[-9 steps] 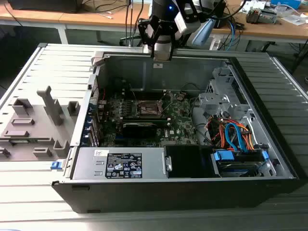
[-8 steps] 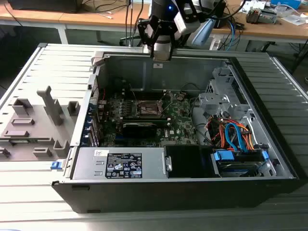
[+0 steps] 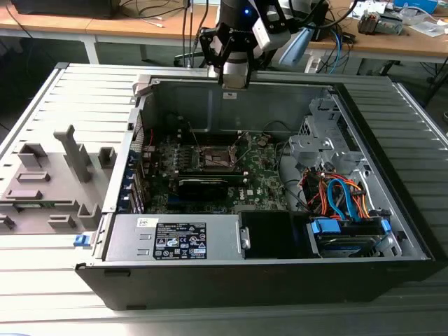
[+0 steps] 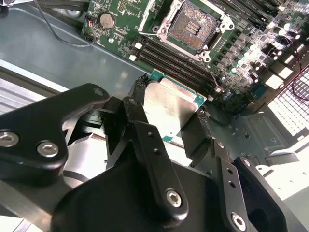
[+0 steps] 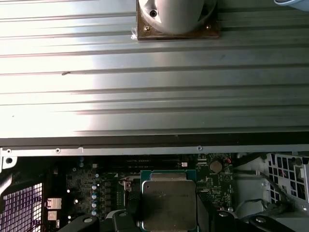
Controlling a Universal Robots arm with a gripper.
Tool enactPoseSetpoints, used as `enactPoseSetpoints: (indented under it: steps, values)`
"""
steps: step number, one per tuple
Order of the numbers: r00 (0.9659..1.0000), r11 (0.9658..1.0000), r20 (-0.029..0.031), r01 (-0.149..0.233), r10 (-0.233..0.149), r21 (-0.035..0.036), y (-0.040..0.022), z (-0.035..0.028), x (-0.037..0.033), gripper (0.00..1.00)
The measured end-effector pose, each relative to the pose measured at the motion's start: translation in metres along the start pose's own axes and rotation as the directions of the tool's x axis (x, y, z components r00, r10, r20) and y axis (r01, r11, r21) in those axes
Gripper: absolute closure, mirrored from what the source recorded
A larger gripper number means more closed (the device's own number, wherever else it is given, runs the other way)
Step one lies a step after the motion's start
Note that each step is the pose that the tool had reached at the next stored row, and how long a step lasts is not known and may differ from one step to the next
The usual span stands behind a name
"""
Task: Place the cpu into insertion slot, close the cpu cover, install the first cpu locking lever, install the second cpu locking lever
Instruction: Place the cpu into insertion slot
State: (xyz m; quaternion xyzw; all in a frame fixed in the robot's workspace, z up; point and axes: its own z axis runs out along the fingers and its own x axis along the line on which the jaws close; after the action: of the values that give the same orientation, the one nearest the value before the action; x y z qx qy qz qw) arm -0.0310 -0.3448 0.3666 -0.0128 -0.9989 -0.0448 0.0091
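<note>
My gripper [image 4: 169,118] is shut on the cpu [image 4: 171,104], a flat square chip with a silvery metal face and a green edge, held by its two sides between black fingers [image 4: 137,108]. The first wrist view has the cpu [image 5: 169,200] in the gripper [image 5: 169,218] over the motherboard. In the exterior view the gripper [image 3: 234,75] hangs above the back wall of the open computer case. The insertion slot [image 3: 217,158] lies lower down on the board. The insertion slot [image 4: 193,26] has its dark contact field bare, and the cpu cover [image 4: 153,17] stands raised at one side.
Long black memory slots [image 4: 174,60] run between the socket and the held chip. A black card [image 3: 203,185], a grey power supply [image 3: 175,239] and a drive bay with blue and orange cables [image 3: 343,199] are inside the case. A grey fixture [image 3: 49,182] sits on the slatted table at the exterior view's left.
</note>
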Motion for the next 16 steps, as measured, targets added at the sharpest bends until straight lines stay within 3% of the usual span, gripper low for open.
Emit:
enactPoseSetpoints:
  steps: [16]
  values:
    - [1.0,1.0,0.0001,0.0,0.0,-0.0002,-0.0015,0.0039,0.0004,0.45]
